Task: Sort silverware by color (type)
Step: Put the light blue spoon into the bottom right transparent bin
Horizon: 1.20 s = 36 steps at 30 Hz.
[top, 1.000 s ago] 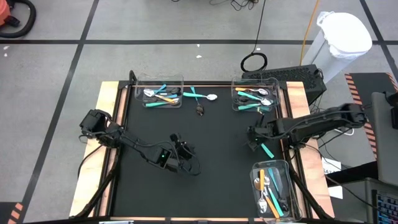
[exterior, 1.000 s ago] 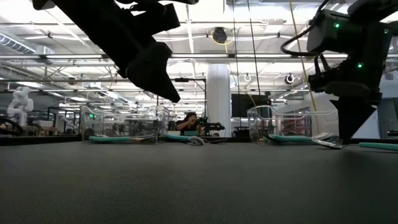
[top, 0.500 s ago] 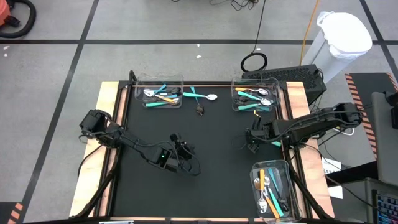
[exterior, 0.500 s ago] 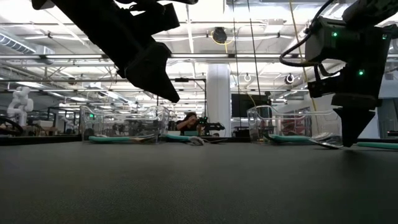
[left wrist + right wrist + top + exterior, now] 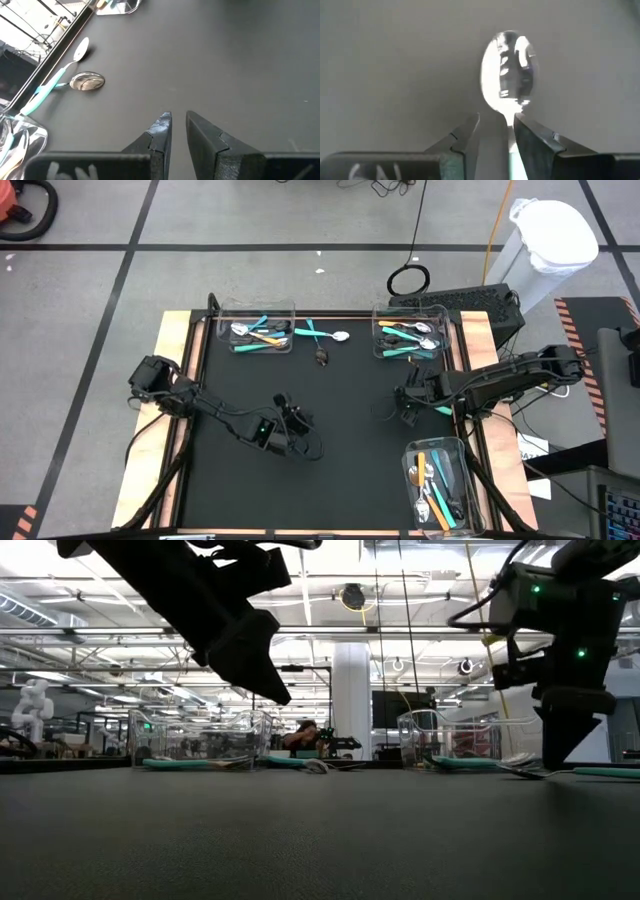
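We see a teal-handled spoon [image 5: 509, 75] under the right tool [image 5: 405, 412], on the right side of the black counter [image 5: 340, 460] between the far-right bin [image 5: 410, 338] and the near-right bin [image 5: 443, 485]. In the right wrist view its shiny bowl sits just ahead of the dark fingers [image 5: 532, 137], with the neck running between them; the tool is not yet pinching the spoon's neck. In the low view the spoon [image 5: 525, 771] lies low at the counter surface under the right tool [image 5: 563, 745], teal handle [image 5: 608, 773] off to one side. We cannot tell if it is lifted clear.

Versus a second ago: the right tool has moved slightly left in the high view, and the teal handle that showed plainly beside it then is now mostly tucked under the arm. The left arm has not moved.

The left tool [image 5: 297, 420] hovers over the counter's middle-left, fingers close together with a thin gap, holding nothing. Ahead of it, two loose spoons [image 5: 75, 75] lie on the counter near the far-left bin [image 5: 256, 330].

Hard to read: bin contents are a tangle of teal, orange and silver, so we cannot count pieces. The far-left bin is cut off at the left wrist view's corner. A person [image 5: 300, 737] shows small behind the bins.
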### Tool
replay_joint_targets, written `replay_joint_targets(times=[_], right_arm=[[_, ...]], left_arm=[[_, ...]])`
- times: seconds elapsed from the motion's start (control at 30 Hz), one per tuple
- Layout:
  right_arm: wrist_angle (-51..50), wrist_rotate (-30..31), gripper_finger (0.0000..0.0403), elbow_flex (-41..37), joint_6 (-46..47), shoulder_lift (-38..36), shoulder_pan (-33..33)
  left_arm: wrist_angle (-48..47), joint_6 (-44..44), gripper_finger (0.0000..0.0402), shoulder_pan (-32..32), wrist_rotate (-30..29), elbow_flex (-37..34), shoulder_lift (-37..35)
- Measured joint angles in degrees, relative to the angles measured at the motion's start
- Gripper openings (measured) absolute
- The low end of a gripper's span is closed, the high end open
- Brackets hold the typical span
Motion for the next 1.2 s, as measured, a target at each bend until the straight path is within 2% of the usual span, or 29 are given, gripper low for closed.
replay_joint_targets(times=[0.17, 0.33, 0.63, 0.77, 0.9, 1.03, 1.13, 1.2], right_arm=[[-4.4, 4.1, 0.0115, 0.0, -0.8, 0.0, 0.0], [-4.0, 1.3, 0.0115, 0.0, -1.6, 0.2, -1.0], [-3.6, 2.6, 0.0115, 0.3, -1.7, 3.0, -4.1], [-2.5, 0.7, 0.0115, 0.3, -2.0, 4.8, -4.5], [-0.4, -4.2, 0.0115, 0.3, -3.1, 5.9, -4.5], [-0.3, -4.6, 0.0115, 0.1, -3.2, 5.8, -4.6], [-0.3, -3.9, 0.0102, 0.2, -3.2, 5.8, -4.5], [-0.3, -4.2, 0.0075, 0.2, -3.3, 5.8, -4.5]], left_arm=[[0.0, 0.0, 0.0061, 0.0, 0.0, 0.0, 0.0], [0.1, 0.0, 0.0061, 0.0, 0.0, 0.0, 0.0], [0.0, 0.0, 0.0061, -0.1, 0.0, 0.0, 0.0], [-0.2, 0.0, 0.0061, -0.1, 0.0, 0.0, 0.0], [-0.3, 0.0, 0.0061, -0.1, 0.0, 0.0, 0.0], [-0.4, 0.0, 0.0061, -0.1, 0.0, 0.0, 0.0], [-0.4, 0.0, 0.0061, -0.1, 0.0, 0.0, 0.0], [-0.4, 0.0, 0.0061, -0.1, 0.0, 0.0, 0.0]])
